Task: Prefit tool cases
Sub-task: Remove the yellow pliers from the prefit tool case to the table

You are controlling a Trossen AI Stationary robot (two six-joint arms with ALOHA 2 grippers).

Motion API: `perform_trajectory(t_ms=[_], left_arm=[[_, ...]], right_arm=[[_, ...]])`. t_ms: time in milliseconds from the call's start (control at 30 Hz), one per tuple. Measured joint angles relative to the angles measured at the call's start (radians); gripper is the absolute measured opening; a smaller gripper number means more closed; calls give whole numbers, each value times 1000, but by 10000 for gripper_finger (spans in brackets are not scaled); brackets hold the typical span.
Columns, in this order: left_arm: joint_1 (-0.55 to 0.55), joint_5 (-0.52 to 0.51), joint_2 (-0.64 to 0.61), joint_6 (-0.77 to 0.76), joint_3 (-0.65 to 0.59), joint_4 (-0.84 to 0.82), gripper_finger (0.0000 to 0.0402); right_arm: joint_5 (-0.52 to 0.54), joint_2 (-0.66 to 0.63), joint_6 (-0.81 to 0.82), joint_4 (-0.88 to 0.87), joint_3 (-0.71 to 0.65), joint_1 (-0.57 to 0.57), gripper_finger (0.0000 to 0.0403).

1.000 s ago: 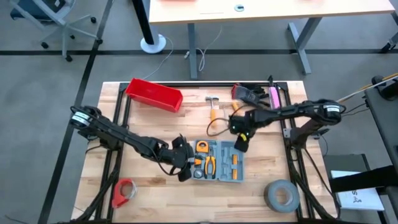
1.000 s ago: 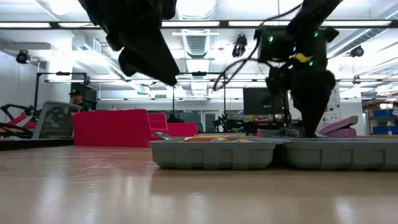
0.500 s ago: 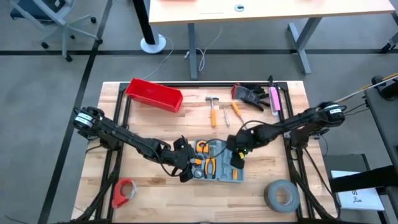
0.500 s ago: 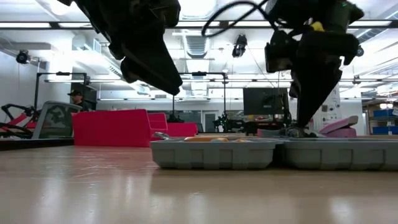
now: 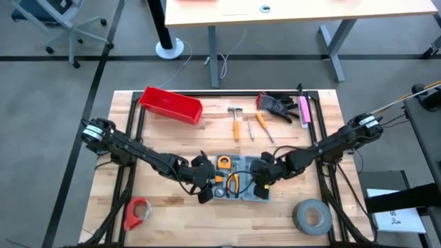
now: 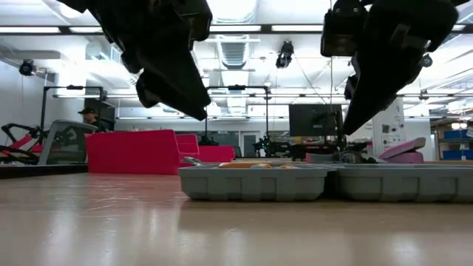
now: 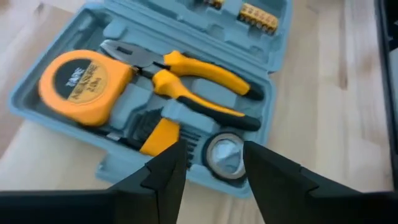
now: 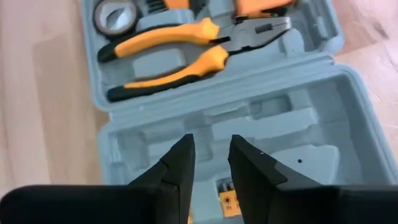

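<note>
Dark print on the yellow tape measure (image 7: 84, 78) in the open case (image 7: 273, 74): too blurred to read. No other legible text, label or number anywhere.

Crowded middle, open front edge

The open tool case (image 5: 241, 177) lay at the bench's (image 5: 172, 205) middle with the left gripper (image 5: 204, 180) and right gripper (image 5: 260, 180) over its two ends, blocking passage there. A red bin (image 5: 170, 104) and loose tools (image 5: 248, 124) lined the far edge; bare wood lay between the front corners' tape rolls (image 5: 313, 216).
</note>
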Motion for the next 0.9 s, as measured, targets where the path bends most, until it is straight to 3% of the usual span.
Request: perform_trajectory(t_ms=[300, 633, 900], left_arm=[[0, 70, 119, 0, 69, 52, 165], [25, 91, 213, 48, 215, 27, 150], [56, 129, 213, 53, 235, -4, 148]], right_arm=[[21, 1, 38, -16, 0, 25, 77], [177, -17, 152, -142, 0, 148, 57], [357, -93, 186, -140, -5, 240, 55]])
